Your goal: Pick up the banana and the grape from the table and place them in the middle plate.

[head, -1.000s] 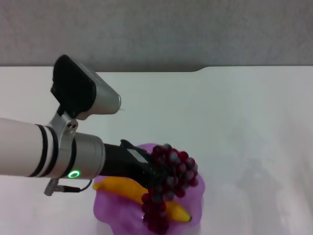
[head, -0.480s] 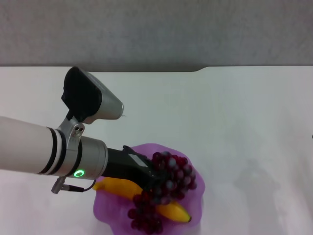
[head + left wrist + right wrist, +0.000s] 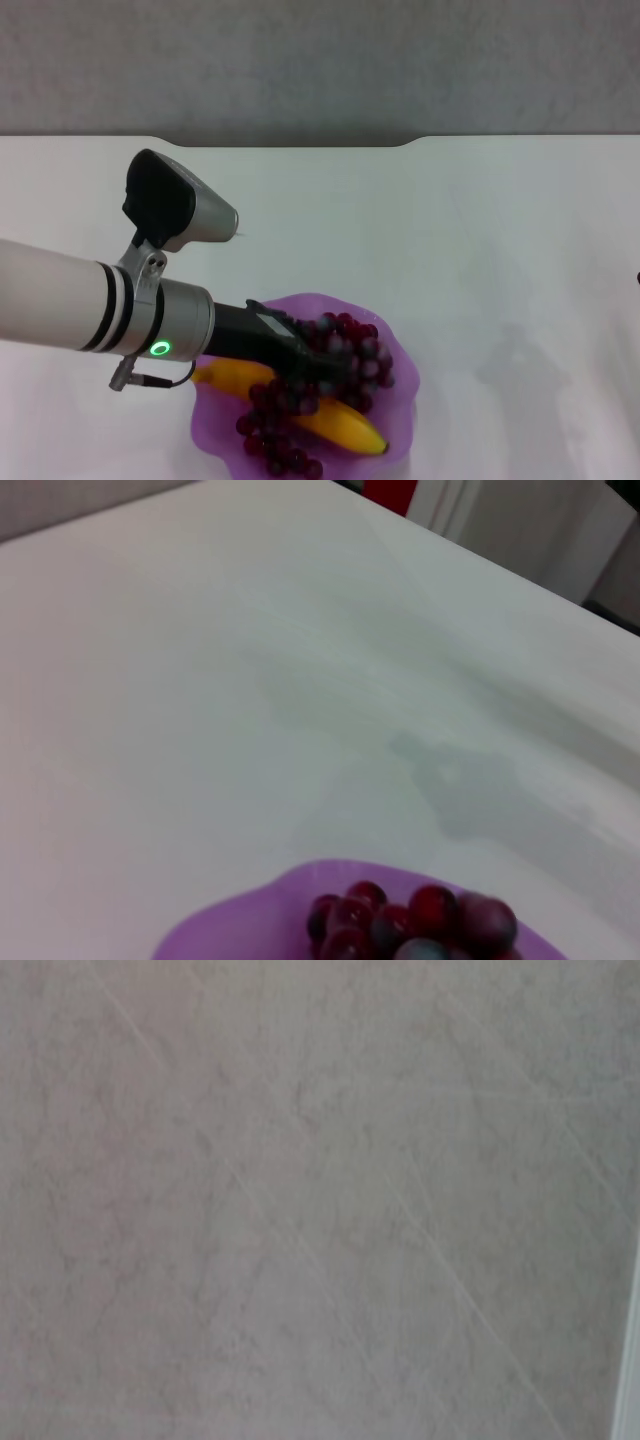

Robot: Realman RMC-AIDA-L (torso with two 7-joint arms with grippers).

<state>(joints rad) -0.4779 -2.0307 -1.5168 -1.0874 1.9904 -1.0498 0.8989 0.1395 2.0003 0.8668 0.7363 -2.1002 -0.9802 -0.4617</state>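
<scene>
The purple scalloped middle plate (image 3: 213, 422) sits on the white table (image 3: 480, 230) at the near centre. The yellow banana (image 3: 345, 428) lies in it. The dark red grape bunch (image 3: 365, 352) lies across the banana, inside the plate. My left gripper (image 3: 312, 362) reaches in from the left, low over the plate, its dark fingers opening in the bunch. The left wrist view shows the top grapes (image 3: 420, 920) and the plate's rim (image 3: 245, 930). My right gripper is out of view.
The table's far edge has a shallow notch (image 3: 285, 143), with a grey wall behind it. The right wrist view shows only a plain pale surface (image 3: 320, 1200).
My left gripper has come down with the grape bunch. The bunch hung above the plate before and now rests on the banana in the plate, spread towards the near left.
</scene>
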